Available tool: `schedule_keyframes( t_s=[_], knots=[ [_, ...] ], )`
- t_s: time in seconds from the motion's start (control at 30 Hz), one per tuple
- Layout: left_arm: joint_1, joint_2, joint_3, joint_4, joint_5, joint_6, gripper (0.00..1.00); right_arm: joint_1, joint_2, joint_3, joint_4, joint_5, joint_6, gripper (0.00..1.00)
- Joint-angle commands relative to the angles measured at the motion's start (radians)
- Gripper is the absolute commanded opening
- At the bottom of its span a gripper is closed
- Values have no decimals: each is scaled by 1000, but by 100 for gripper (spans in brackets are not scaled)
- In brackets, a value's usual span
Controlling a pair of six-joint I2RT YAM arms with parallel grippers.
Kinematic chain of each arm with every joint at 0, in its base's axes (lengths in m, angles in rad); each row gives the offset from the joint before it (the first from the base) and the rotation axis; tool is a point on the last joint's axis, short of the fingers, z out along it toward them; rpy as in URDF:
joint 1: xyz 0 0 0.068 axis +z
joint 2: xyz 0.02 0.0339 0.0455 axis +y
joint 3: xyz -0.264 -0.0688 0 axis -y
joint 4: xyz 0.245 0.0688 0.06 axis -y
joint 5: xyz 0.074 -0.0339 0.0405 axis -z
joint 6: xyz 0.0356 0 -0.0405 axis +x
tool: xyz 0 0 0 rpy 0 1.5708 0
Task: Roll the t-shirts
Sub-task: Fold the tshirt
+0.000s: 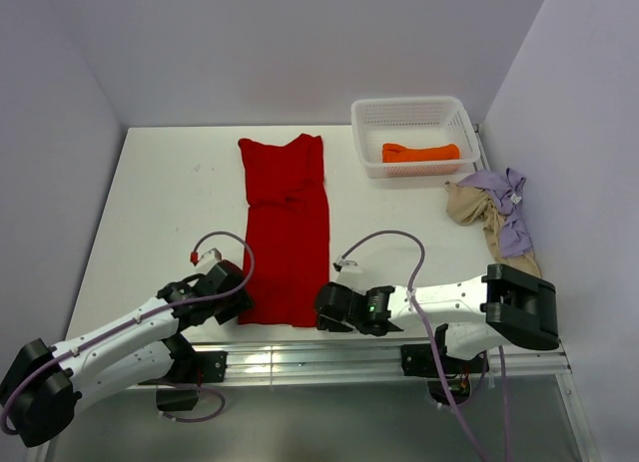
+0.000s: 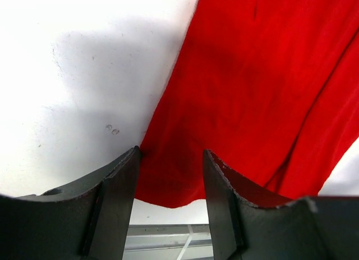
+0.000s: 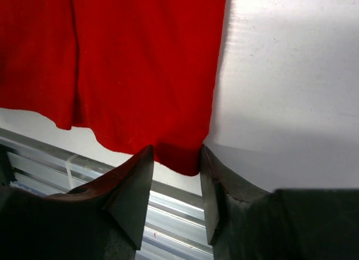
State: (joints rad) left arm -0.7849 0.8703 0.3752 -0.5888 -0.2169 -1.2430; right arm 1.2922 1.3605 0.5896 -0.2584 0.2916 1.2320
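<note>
Since the red t-shirt is thin soft knit, expect it light, limp and without stiffness: it will drape, sag between two holds, and its layers may slide over each other rather than turn as one. It lies flat on the white desk as a long narrow strip, neck end far, hem at the near edge by the metal rail. The best hold looks like the two near hem corners, pinching all layers together so the roll starts even. The left tool straddles the near-left hem corner, jaws moderately apart, red cloth showing in the gap, nothing clamped. The right tool stands at the near-right corner, jaws somewhat narrower, the corner tip between them but not pinched. The orange t-shirt lies rolled up in the white mesh basket at the far right. The lavender t-shirt and beige t-shirt are heaped together on the desk just beside it. Hard to read: how many layers the red strip has, and where its sleeves are tucked. Both wrist views cut off the finger bases, and whether the lower tips touch the desk I cannot tell. From above, both tools are masked by their own wrists. The right corner may overhang the desk edge; uncertain.
</note>
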Motion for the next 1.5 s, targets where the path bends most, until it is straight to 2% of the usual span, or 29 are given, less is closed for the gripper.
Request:
schedule_keyframes(
  t_s=[0.0,0.07,0.13,0.17,0.23,0.53,0.77,0.9,1.0,1.17,1.47],
  knots=[
    [-16,22,-15,-89,11,-24,55,-21,0,-28,45,-6,-19,45],
    [-16,22,-12,-89,16,-21,55,-36,-12,-48,57,-15,-25,39],
    [-19,27,-7,-92,22,-18,55,-45,-33,-71,61,-17,-25,24],
    [-20,29,-6,-91,27,-13,56,-53,-43,-80,61,-20,-26,13],
    [-31,36,-5,-66,62,3,56,-60,-63,-105,54,-23,-31,0],
    [-97,67,21,-97,62,-16,60,-119,-213,-206,34,-40,-66,0],
    [-146,19,57,-201,53,-82,64,-128,-178,-201,44,-46,-88,0],
    [-148,-1,82,-293,19,-102,71,-129,-184,-203,51,-51,-97,0],
    [-155,-1,65,-251,40,-98,68,-134,-189,-201,54,-54,-104,0],
    [-157,38,33,-161,57,-72,49,-142,-196,-198,51,-62,-115,0],
    [-157,137,13,-23,57,-41,50,-142,-192,-182,47,-75,-131,0]
  ],
)
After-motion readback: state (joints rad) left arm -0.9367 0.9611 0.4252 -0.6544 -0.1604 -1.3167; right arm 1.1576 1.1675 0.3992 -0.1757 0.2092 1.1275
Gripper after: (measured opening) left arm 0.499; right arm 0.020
